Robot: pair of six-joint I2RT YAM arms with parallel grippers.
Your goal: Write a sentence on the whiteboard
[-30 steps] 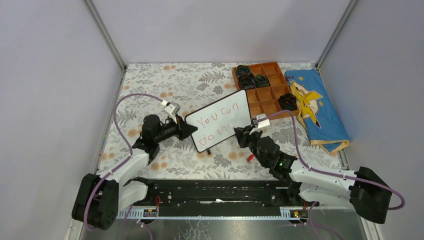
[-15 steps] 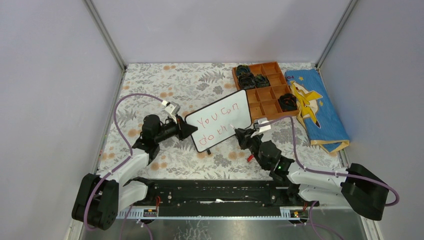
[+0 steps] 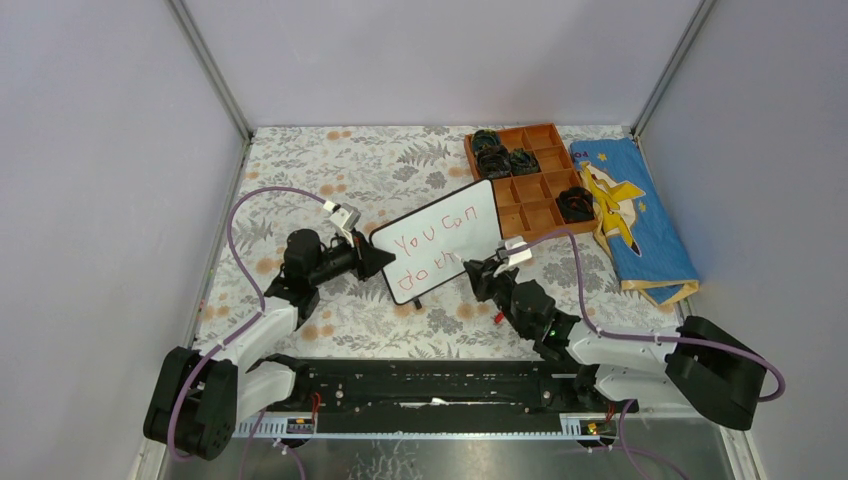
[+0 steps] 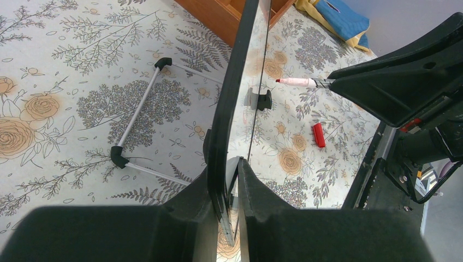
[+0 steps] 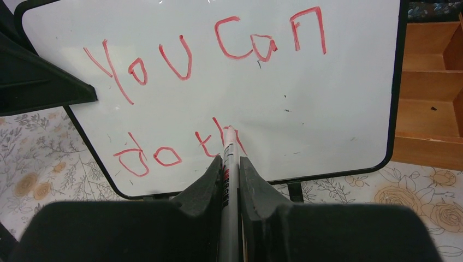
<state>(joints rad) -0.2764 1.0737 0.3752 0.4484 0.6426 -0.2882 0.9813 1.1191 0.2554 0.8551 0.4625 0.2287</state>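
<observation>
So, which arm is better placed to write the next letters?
Right: the right gripper holds the marker, tip at the unfinished second line on the whiteboard. The left gripper is clamped on the board's edge.

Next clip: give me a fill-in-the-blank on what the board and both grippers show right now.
The writing on the whiteboard is ___ in colour.
Its top line reads "You ___".
The right gripper pinches a ___ whose tip sits at the second line.
The left gripper is shut on the ___'s edge.
Missing words: red; can; marker; whiteboard.
</observation>
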